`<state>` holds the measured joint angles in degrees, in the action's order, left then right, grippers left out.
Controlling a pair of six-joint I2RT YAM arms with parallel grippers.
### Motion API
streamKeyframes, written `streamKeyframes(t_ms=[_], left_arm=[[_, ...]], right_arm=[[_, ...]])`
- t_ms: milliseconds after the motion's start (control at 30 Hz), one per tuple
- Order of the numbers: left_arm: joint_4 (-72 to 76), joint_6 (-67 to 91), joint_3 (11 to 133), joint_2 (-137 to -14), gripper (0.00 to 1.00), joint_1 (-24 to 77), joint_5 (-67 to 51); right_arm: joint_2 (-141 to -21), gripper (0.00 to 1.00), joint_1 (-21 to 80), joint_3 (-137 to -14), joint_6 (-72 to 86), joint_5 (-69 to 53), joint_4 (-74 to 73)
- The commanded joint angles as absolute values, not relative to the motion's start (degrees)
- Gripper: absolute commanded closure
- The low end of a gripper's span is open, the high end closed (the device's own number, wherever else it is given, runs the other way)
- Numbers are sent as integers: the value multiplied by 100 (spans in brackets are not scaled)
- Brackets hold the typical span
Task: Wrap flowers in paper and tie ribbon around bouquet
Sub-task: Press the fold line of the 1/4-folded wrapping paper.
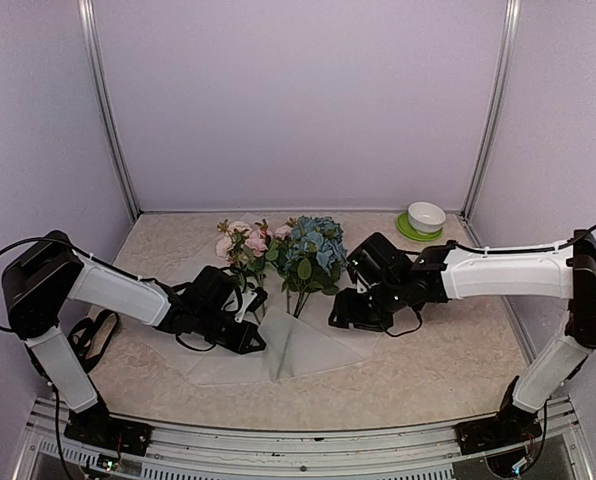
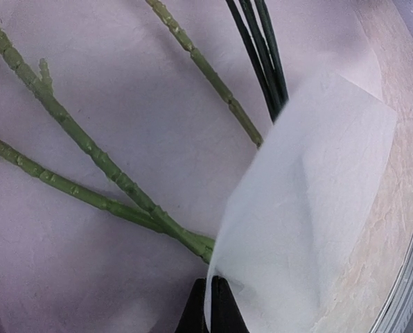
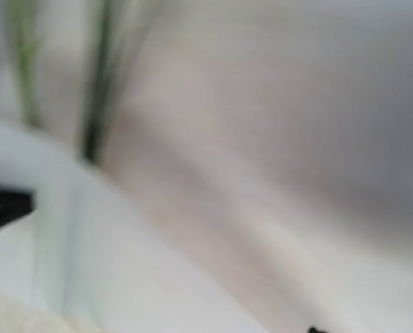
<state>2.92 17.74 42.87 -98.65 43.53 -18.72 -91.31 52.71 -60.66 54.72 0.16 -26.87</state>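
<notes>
- The setting is a booth of pale lilac walls with metal posts in the corners; the floor of it is a beige marbled table (image 1: 448, 375), and both arms reach in from its near edge.
- Far left, beside the left arm's base, lies a black looped band that I take to be the ribbon (image 1: 96, 335); it sits well apart from the flowers, so the tying step looks not yet begun.
- The left gripper (image 1: 248, 335) is low on the table at the sheet's left side; its wrist view shows the fingertips (image 2: 210, 309) pinched together on the edge of the paper (image 2: 310, 208); a flap of the sheet is lifted and folded across the lower stems, probably to start the cone.
- The paper (image 1: 308, 355) is spread under the stems in the middle of the table, one flap standing up as a pale triangle.
- The flowers (image 1: 313, 250) lie on the sheet with pink and blue heads pointing to the back wall and the green stems (image 2: 89, 146) fanned toward the arms; that leaves the stem ends where the wrap must close.
- The right gripper (image 1: 343, 318) is just beside the sheet's right edge, near the blue head; its own view is a blur, but its jaws are partly open and not gripping anything; it seems placed to steady or fold the other side.
- Back right, a white bowl (image 1: 425, 215) rests on a green saucer (image 1: 406, 232), well clear of the work.
</notes>
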Motion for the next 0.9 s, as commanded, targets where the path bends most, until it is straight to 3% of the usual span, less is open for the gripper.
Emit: streamKeyframes(t_ms=[0, 233, 400, 533, 867], left_arm=[[-63, 1665, 4398, -9906, 100, 4307, -1603], [-89, 1772, 4421, -9888, 100, 4315, -1543], [-99, 1835, 4388, -9855, 100, 4349, -1446], [-88, 1863, 4384, -9826, 100, 4393, -1343], [-180, 1813, 4479, -9965, 100, 4506, -1033]], right_arm=[[-9781, 37, 5286, -6485, 3440, -863, -2769], [-10371, 37, 5278, -6431, 2710, -1300, -2434], [-10537, 59, 5259, -6261, 2666, -1266, -2264], [-10447, 68, 5175, -6057, 2663, -1113, -2175], [-10621, 67, 4903, -5923, 1837, -1706, -1889]])
